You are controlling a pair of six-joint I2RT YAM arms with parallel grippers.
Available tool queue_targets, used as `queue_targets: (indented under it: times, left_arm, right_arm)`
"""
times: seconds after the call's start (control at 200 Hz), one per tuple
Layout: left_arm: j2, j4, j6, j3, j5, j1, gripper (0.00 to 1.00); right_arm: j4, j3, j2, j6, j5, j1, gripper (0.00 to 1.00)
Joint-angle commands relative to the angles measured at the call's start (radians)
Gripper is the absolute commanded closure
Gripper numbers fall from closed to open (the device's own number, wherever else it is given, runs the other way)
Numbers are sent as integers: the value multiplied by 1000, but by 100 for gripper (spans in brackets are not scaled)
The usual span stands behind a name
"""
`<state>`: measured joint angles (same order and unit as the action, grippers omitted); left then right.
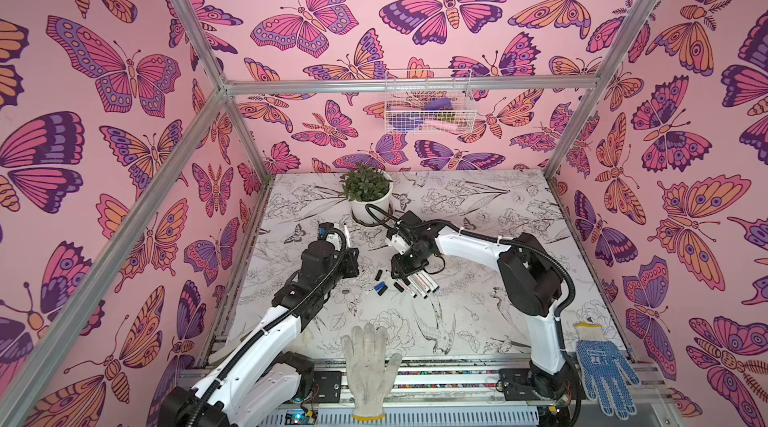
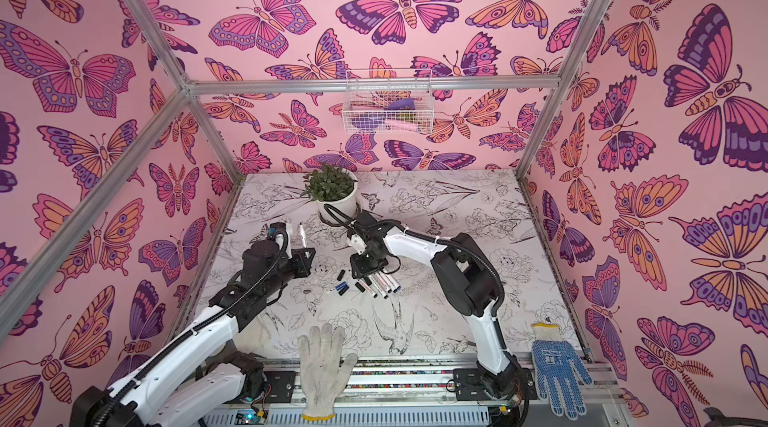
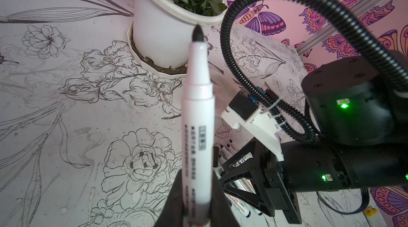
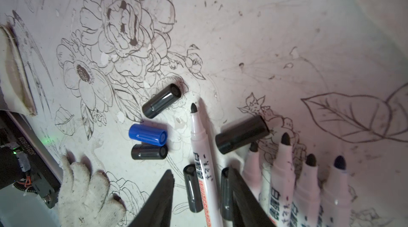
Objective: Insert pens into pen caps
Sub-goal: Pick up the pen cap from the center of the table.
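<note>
Your left claw [image 3: 196, 203] is clenched on one pen [image 3: 197, 115], held roughly upright above the counter [image 1: 478, 321] with its black tip up, well apart from the others. Right of it, loose pen caps [image 4: 162, 100] lie on the counter, mostly black. One blue cap [image 4: 148, 136] touches a black one. Your right claw [image 4: 202, 199] hangs low over this cluster, released, with its jaws apart astride a second pen [image 4: 204, 159] and a black cap [image 4: 192, 190]. Just beside it, four uncapped pens [image 4: 282, 170] lie side by side, tips pointing the same way.
</note>
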<state>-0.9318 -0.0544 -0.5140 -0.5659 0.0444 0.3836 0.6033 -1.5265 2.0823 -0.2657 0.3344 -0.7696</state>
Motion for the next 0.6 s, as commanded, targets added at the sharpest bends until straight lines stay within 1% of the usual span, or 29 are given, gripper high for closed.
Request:
queue_targets:
  times: [0.0, 0.175, 0.325, 0.466, 0.591]
  left_arm:
    - [0, -16, 12, -12, 4, -5, 100]
    - [-2, -15, 12, -14, 0, -5, 100]
    - [-5, -14, 15, -18, 0, -5, 100]
    - [-6, -14, 11, -20, 5, -5, 100]
    - [-5, -14, 13, -20, 15, -5, 100]
  right_arm:
    - [51, -32, 24, -16, 10, 22, 57]
    - [43, -41, 37, -35, 5, 39, 55]
    - [66, -87, 73, -37, 17, 38, 55]
    - [79, -112, 92, -43, -5, 37, 55]
    - [134, -171, 127, -53, -60, 34, 57]
